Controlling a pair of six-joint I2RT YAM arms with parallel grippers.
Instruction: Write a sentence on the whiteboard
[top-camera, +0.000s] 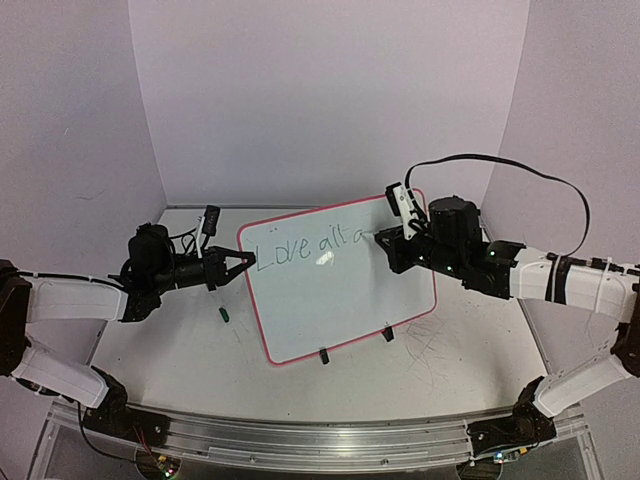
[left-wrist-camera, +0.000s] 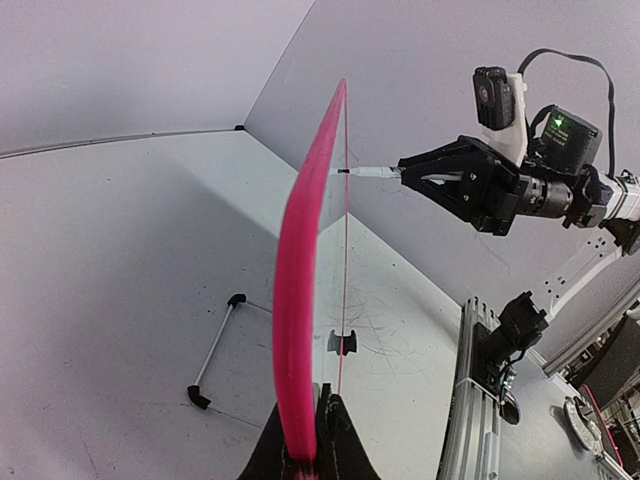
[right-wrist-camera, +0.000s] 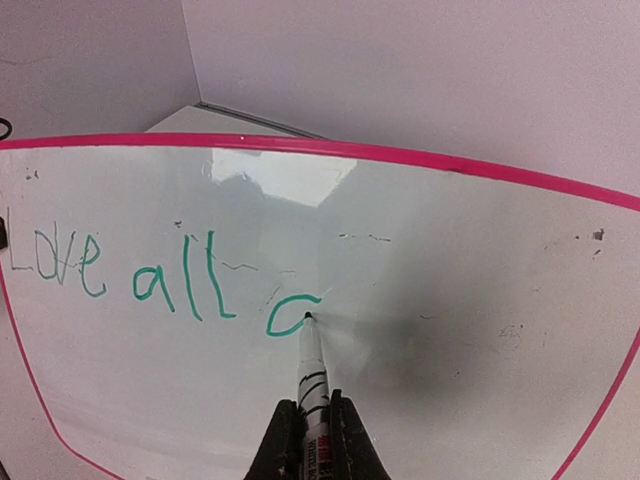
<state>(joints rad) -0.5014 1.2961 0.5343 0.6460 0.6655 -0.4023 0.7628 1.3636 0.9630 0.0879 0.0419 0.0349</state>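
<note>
The left gripper (top-camera: 243, 262) is clamping the whiteboard (top-camera: 335, 305) by its rim, steadying it upright on the table (top-camera: 470, 375). The right gripper (top-camera: 384, 244) is grasping a marker (right-wrist-camera: 312, 372), whose tip is touching the board after "Love all". Excess tip pressure could be pushing the board out of the clamp, distorting the sentence (right-wrist-camera: 150, 280).

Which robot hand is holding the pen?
The right hand: its pen tip touches the whiteboard. The left hand only pinches the whiteboard's edge.
</note>
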